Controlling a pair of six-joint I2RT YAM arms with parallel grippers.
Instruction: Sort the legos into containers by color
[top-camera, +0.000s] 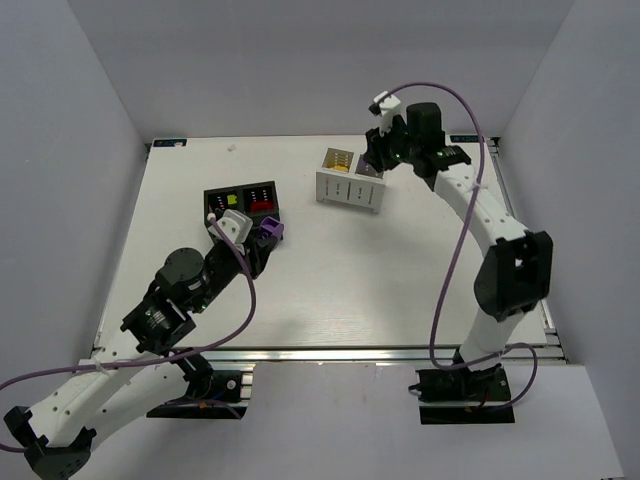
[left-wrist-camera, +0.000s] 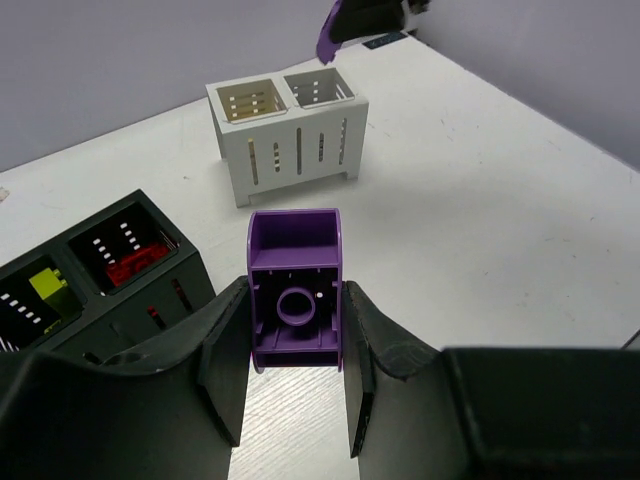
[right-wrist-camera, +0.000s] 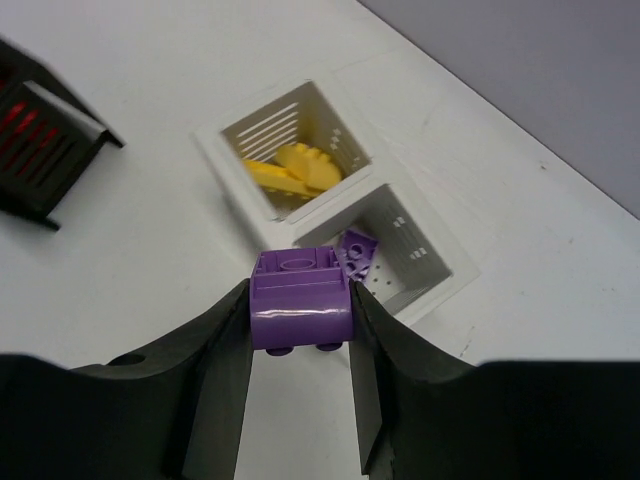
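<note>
Containers — two; purple legos — three

The surface is white with a faint fine grain, the walls around it pale grey. At the back near the middle the white box is striped with dark slots; one cell shows yellow bricks, the other a small purple brick. Left of it the black box has slots that read as pale dashes, with a red brick and a lime green brick inside. The left pincer is black around the left purple brick; the right pincer is black around the glossy right purple brick. The arms are white with black joints, their cables purple
</note>
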